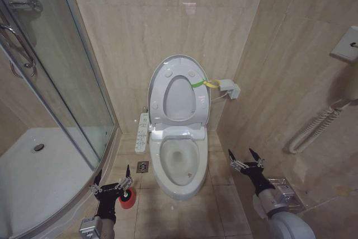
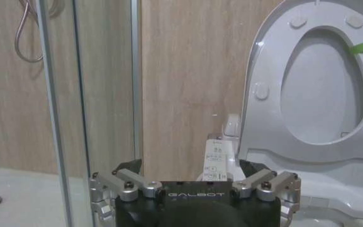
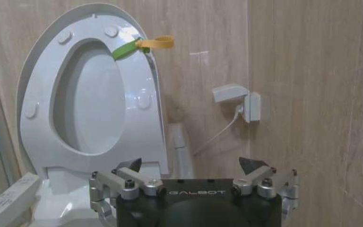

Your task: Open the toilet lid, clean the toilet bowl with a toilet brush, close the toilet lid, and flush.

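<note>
The toilet lid (image 1: 179, 65) stands raised against the back wall with the seat ring folded up against it; a green-yellow band (image 1: 202, 84) hangs at its right edge. The toilet bowl (image 1: 178, 163) lies uncovered below. The toilet brush's red holder cup (image 1: 128, 199) sits on the floor left of the bowl, right beside my left gripper (image 1: 112, 176), which is open and holds nothing. My right gripper (image 1: 246, 158) is open and hovers right of the bowl. The wrist views show the left gripper (image 2: 191, 166) and the right gripper (image 3: 191, 165) facing the lid (image 2: 323, 85) (image 3: 87, 94).
A glass shower enclosure (image 1: 72, 82) and its white tray (image 1: 33, 177) take up the left side. A narrow button panel (image 1: 142, 132) sits left of the bowl, with a floor drain (image 1: 142, 166) beneath it. The right wall holds a hair dryer with a coiled cord (image 1: 230, 89).
</note>
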Available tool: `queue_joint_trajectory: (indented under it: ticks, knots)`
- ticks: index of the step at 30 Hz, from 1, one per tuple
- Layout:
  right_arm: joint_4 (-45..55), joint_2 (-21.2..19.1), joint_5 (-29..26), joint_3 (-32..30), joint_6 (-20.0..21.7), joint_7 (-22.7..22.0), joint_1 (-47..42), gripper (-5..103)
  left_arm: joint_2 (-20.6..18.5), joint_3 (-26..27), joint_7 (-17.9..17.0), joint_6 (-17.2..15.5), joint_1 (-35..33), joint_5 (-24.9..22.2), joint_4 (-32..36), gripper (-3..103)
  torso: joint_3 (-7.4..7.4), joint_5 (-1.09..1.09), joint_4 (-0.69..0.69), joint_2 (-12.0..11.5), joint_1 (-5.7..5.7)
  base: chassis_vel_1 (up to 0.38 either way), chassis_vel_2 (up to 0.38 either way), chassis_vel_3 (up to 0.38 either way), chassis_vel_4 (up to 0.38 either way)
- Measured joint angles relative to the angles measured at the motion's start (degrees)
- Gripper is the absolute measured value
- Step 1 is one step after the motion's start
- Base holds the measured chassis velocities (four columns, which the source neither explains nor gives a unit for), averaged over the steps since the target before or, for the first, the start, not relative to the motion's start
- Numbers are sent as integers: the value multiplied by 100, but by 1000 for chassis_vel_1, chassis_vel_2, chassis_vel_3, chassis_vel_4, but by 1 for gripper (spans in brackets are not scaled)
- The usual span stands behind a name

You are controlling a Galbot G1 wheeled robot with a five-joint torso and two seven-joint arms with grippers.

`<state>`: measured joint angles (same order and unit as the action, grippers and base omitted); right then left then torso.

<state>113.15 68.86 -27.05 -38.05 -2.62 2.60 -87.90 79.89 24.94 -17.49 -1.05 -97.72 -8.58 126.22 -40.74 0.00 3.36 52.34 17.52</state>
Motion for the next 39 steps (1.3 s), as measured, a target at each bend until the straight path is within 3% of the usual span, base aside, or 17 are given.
queue_joint_trajectory:
  ticks: [28, 32, 35, 39]
  knots:
    - [0, 0, 0, 0, 0, 0, 0, 100, -1, 1, 0, 0, 0, -2, 0, 100, 0, 0, 0, 0, 0, 0, 0, 0, 0]
    - [0, 0, 0, 0, 0, 0, 0, 100, -209, 237, 110, -109, 46, -250, -64, 100, 0, 0, 0, 0, 0, 0, 0, 0, 0]
    - [0, 0, 0, -1, 0, 0, 0, 100, -717, 817, 381, -396, 167, -867, -241, 100, 0, -1, 0, 0, 0, 0, 0, 0, 0]
    - [0, 0, 0, 1, 0, 2, -1, 100, -1030, 1125, 501, -507, 229, -1145, -313, 100, 0, 2, 0, 0, 0, 0, 0, 0, 0]
